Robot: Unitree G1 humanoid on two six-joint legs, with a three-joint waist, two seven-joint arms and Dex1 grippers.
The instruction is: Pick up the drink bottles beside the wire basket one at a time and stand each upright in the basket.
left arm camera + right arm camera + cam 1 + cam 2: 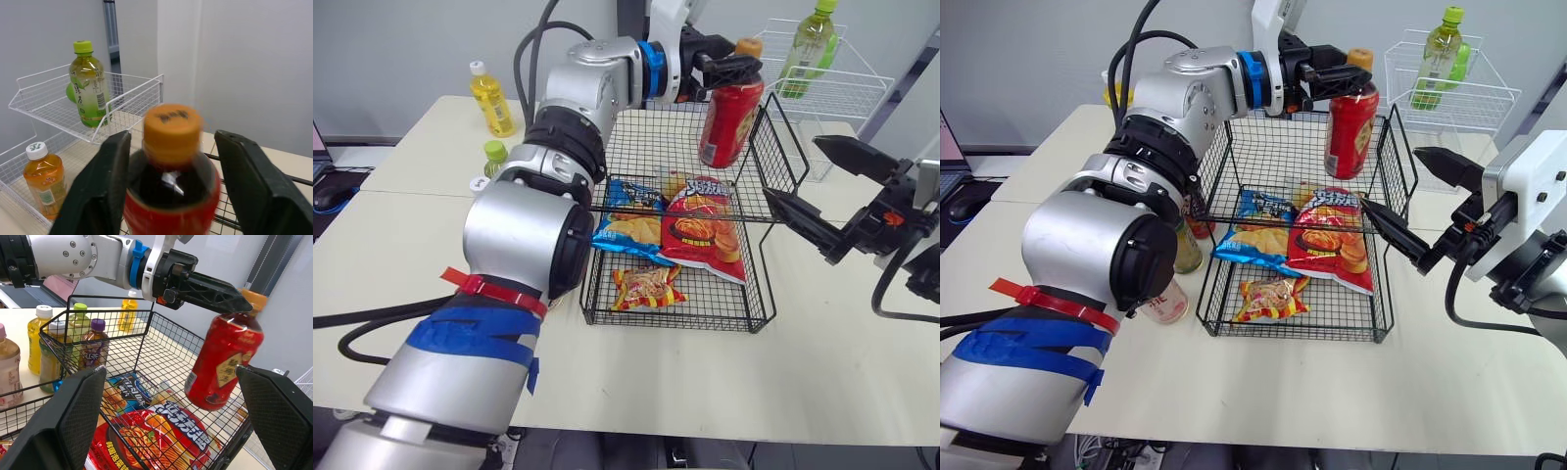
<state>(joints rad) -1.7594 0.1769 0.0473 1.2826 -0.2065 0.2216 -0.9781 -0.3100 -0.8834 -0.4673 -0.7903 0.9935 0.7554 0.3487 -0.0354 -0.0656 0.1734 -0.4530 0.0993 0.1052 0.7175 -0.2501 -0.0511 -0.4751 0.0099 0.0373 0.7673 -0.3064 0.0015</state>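
A red drink bottle (729, 122) with an orange cap stands in the back right corner of the black wire basket (677, 321). My left gripper (736, 67) reaches over the basket from the left and is opening around the bottle's neck; the left wrist view shows its fingers (110, 176) on either side of the cap (172, 131). My right gripper (791, 167) stands open just right of the basket, apart from the bottle. Several more bottles (39, 335) stand beside the basket's left side, among them a yellow one (492, 98) and a green-capped one (494, 155).
Snack bags lie on the basket floor: a red one (710, 227), a blue one (631, 220) and a small one (646, 287). A white wire basket (837, 96) at the back right holds a green bottle (808, 47) and an orange one (44, 182).
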